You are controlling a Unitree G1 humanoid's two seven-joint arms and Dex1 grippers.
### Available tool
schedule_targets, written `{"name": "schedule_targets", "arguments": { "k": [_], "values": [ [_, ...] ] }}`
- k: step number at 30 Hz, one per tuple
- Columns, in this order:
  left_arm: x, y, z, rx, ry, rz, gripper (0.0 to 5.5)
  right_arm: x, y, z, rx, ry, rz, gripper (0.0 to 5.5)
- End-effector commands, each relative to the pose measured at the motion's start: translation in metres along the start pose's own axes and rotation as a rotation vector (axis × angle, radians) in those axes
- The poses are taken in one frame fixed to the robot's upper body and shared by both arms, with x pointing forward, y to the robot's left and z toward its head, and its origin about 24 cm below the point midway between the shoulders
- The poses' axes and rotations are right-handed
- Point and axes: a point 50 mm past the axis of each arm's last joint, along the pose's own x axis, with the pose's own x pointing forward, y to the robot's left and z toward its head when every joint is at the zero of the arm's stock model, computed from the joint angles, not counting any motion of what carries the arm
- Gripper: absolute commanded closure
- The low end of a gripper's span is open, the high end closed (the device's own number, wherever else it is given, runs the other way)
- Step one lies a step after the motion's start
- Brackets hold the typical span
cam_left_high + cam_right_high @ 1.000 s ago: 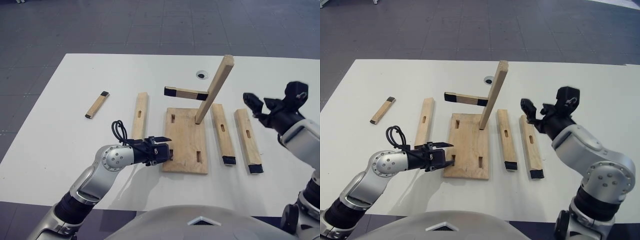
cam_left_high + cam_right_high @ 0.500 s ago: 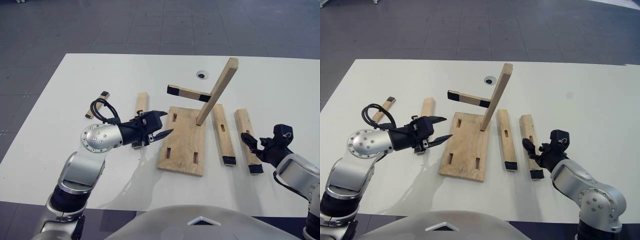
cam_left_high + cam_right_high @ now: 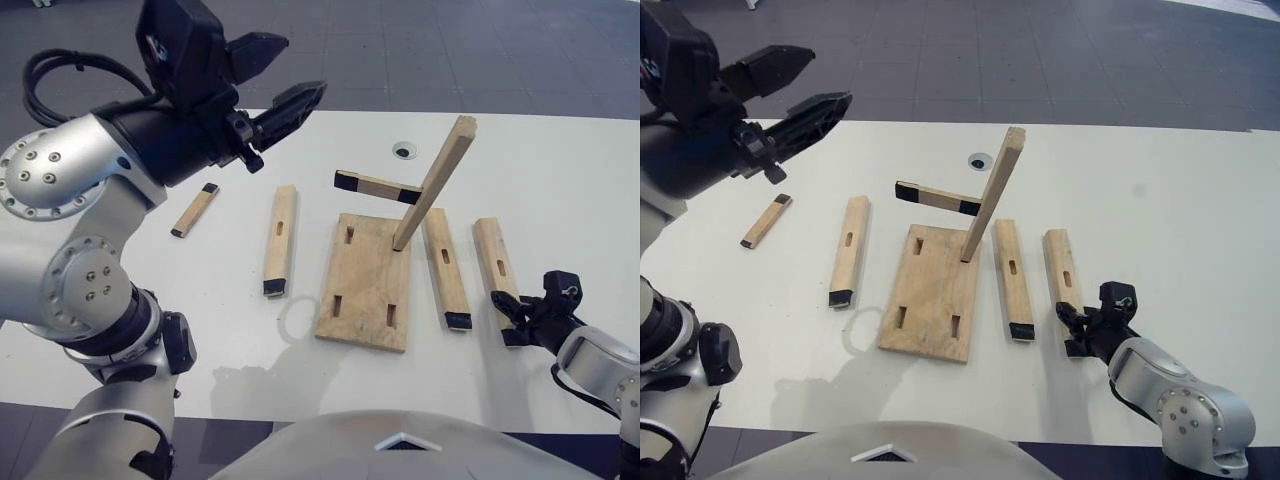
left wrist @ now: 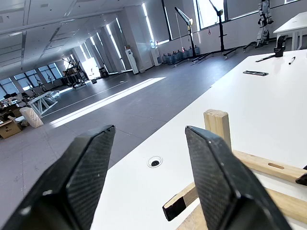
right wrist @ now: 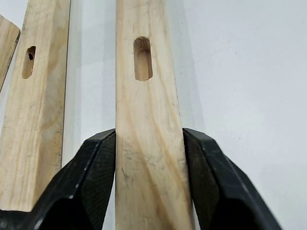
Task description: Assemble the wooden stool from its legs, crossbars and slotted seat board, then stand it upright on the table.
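At worktop (image 3: 580, 180) right: right hand (image 5: 149, 143) clamped on capped end of outer leg (image 3: 492, 260), lying flat beside neighbouring leg (image 3: 443, 265). Left hand (image 3: 300, 68) raised, fingers apart, empty. Risk: end grip, droop or twist on lift, knock to that leg.

Place: open lab hall — tall windows (image 4: 211, 10) | grey tiled floor (image 3: 420, 50) | white worktables (image 4: 268, 81) | equipment stands (image 4: 221, 24)

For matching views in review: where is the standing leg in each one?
Left eye view: standing leg, right of centre, leaning right.
Right eye view: centre.
Left wrist view: its top end, seen beyond the jaws.
Right wrist view: a different, flat leg between the jaws.
Landmark: black-tipped crossbar meeting it.
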Motion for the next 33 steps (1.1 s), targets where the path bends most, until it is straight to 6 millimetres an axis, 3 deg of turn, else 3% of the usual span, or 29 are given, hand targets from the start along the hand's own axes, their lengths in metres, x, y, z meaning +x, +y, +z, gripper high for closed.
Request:
{"name": "schedule_targets", "arguments": {
  "k": [1, 3, 5, 7, 9, 11, 14, 16, 18, 23, 30, 33],
  "values": [
    [-0.001, 0.005, 0.002, -0.038, -0.004, 0.042, 2.8, 0.008, -0.002, 0.007, 0.04, -0.004, 0.032, 3.41],
    [0.0, 0.008, 0.004, -0.102, -0.037, 0.05, 2.8, 0.014, -0.006, 0.048, 0.05, -0.142, 0.037, 3.41],
    [-0.001, 0.013, 0.004, -0.207, -0.051, -0.019, 2.8, 0.009, -0.009, 0.139, 0.061, -0.429, 0.069, 3.46],
    [-0.003, 0.022, 0.005, -0.285, -0.059, -0.102, 2.8, -0.015, 0.002, 0.212, 0.054, -0.652, 0.158, 3.47],
    [-0.002, 0.035, 0.013, -0.354, -0.097, -0.171, 2.6, -0.038, 0.022, 0.257, 0.042, -0.78, 0.301, 3.47],
    [0.002, 0.044, 0.025, -0.42, -0.157, -0.266, 2.33, -0.059, 0.056, 0.285, 0.039, -0.847, 0.536, 3.47],
    [0.01, 0.053, 0.038, -0.56, -0.267, -0.424, 1.82, -0.08, 0.114, 0.294, -0.047, -0.819, 0.922, 3.47],
    [0.016, 0.06, 0.041, -0.726, -0.348, -0.538, 1.51, -0.079, 0.145, 0.285, -0.134, -0.756, 1.048, 3.47],
    [0.022, 0.065, 0.039, -0.858, -0.391, -0.62, 1.18, -0.076, 0.163, 0.275, -0.182, -0.703, 1.132, 3.47],
    [0.026, 0.072, 0.041, -1.028, -0.468, -0.809, 1.11, -0.079, 0.186, 0.262, -0.27, -0.603, 1.305, 3.47],
    [0.023, 0.068, 0.029, -1.037, -0.413, -0.805, 1.11, -0.082, 0.2, 0.245, -0.367, -0.465, 1.473, 3.47],
    [0.02, 0.072, 0.003, -1.08, -0.367, -0.714, 1.11, -0.084, 0.204, 0.241, -0.387, -0.447, 1.501, 3.47]
  ]
}}
